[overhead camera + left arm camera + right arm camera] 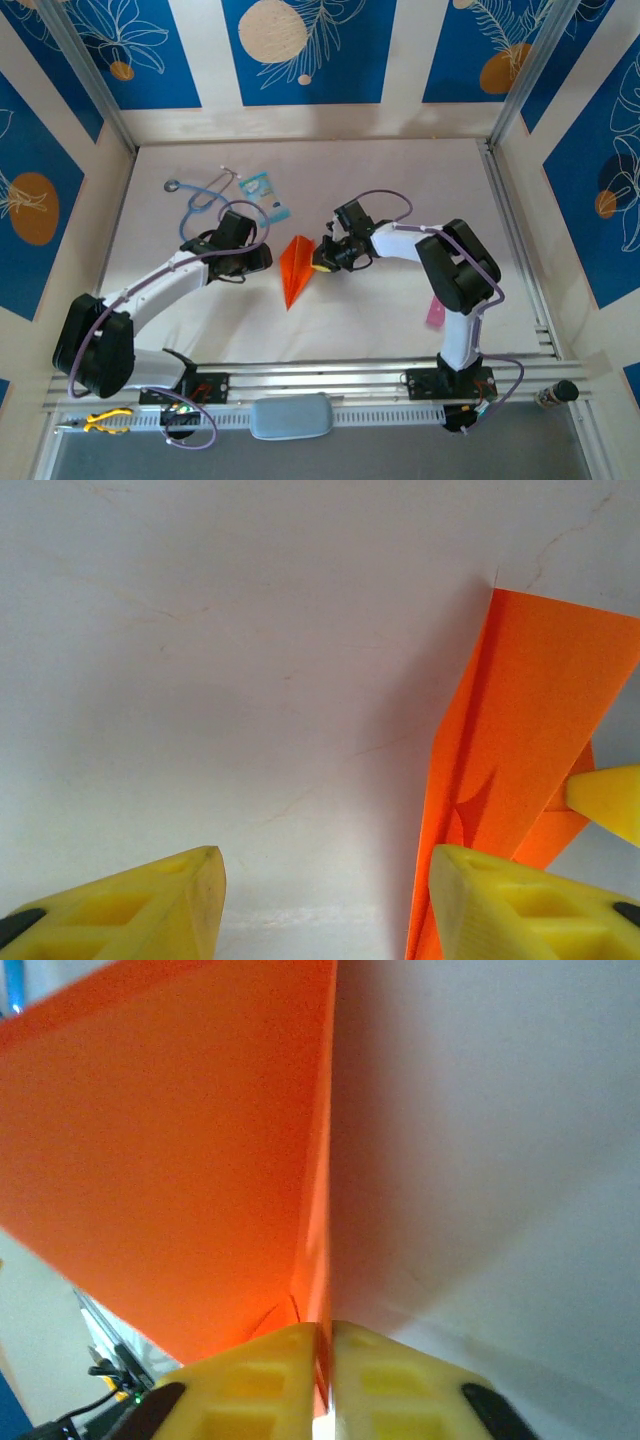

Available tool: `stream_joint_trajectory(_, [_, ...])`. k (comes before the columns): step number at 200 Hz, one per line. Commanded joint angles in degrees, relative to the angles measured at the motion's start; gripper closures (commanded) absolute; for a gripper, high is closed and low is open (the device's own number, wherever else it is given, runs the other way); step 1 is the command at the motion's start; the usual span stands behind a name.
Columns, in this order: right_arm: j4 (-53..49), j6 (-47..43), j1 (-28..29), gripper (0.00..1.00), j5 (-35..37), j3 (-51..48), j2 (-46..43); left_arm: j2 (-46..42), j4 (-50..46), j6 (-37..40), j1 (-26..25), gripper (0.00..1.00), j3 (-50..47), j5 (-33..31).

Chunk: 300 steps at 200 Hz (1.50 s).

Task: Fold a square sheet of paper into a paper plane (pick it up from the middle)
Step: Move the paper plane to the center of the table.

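The paper plane [296, 270] sat near the middle of the table [400, 190], its sharp tip pointing toward the near edge. The right gripper [322, 262] had come at it from the right side, and its jaws were pinched tight on the orange paper. From the right wrist camera the two yellow fingers [270, 1380] met with only a sliver of paper between them, and the plane [170, 1180] rose away as a broad orange wall cut off at the top and left of the view. I could not tell whether its lower edge touched the table or hung just above it.

The left gripper [268, 258] stood just beside the plane on its left, jaws apart and nothing between them. From its own camera [325, 875] bare table showed in the gap. The orange fold [530, 730] stood just beside the right-hand finger, its bottom hidden behind that finger. One yellow fingertip [610, 800] of the other gripper poked in at the right edge.

Toward the far left corner lay a stethoscope [200, 195] and a light-blue packet [255, 184]. A pink strip [435, 313] peeked out by the right arm, partly hidden.
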Motion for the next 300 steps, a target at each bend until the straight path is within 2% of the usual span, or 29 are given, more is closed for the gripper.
stream_joint_trajectory(1, [-1.90,-0.73,0.06,0.95,-1.06,2.07,0.47,0.65,0.35,0.70,0.73,0.43,-0.70,1.07])
stream_joint_trajectory(25, [-3.59,-3.03,-0.92,0.98,-1.86,2.69,0.43,0.68,0.20,0.93,0.85,0.43,-0.70,0.88])
stream_joint_trajectory(100, [-8.49,-10.94,-2.85,0.99,-7.83,7.42,3.61,1.18,0.36,0.98,1.05,0.43,-0.99,1.23])
stream_joint_trajectory(166, [-14.31,-16.33,-4.43,0.99,-9.07,11.69,5.33,1.39,0.26,1.05,1.16,0.43,-0.86,1.51])
stream_joint_trajectory(300, [-14.12,-16.05,-6.57,0.98,-8.68,10.96,6.63,2.20,0.58,0.85,1.16,0.43,-0.42,2.25])
